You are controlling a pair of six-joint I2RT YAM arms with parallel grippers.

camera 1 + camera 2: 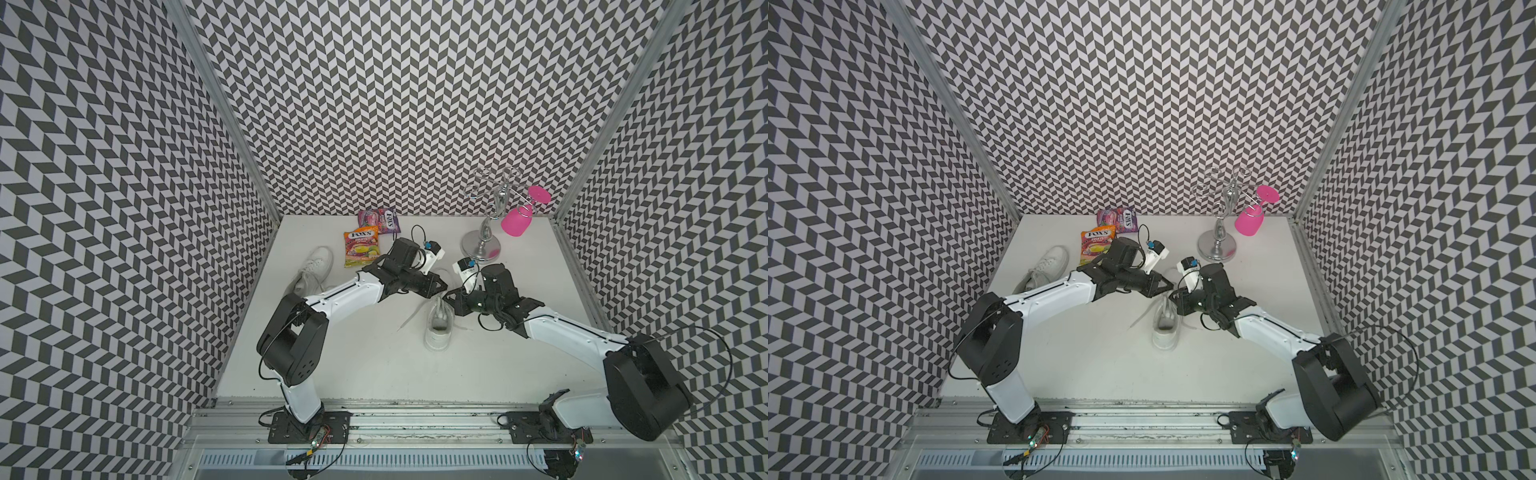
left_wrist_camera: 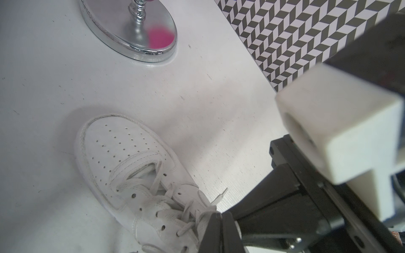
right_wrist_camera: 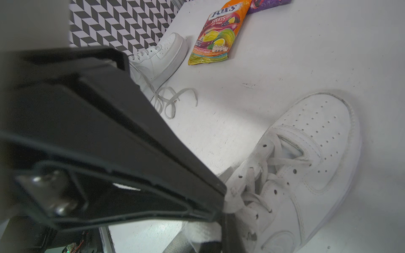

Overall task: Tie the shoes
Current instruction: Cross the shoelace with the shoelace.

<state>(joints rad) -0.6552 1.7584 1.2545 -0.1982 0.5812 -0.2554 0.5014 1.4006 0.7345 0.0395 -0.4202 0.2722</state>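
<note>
The centre shoe (image 1: 438,322) is standing on the counter (image 1: 374,374) well clear of the chrome stand (image 1: 482,245), its long axis running from heel at the near edge to toe pointing toward the stand; the left tool (image 1: 444,286) and right tool (image 1: 448,296) are meeting directly above its lacing, equally near, both clenched, each seemingly pinching a lace (image 3: 232,204); the other shoe (image 1: 313,268) is lying far from the stand.

This is a robot test cell in a lab: chevron-patterned walls (image 1: 395,104) on aluminium frame posts (image 1: 216,108) enclose a white tabletop (image 1: 374,374) with two arms bolted to a rail (image 1: 415,405).
</note>
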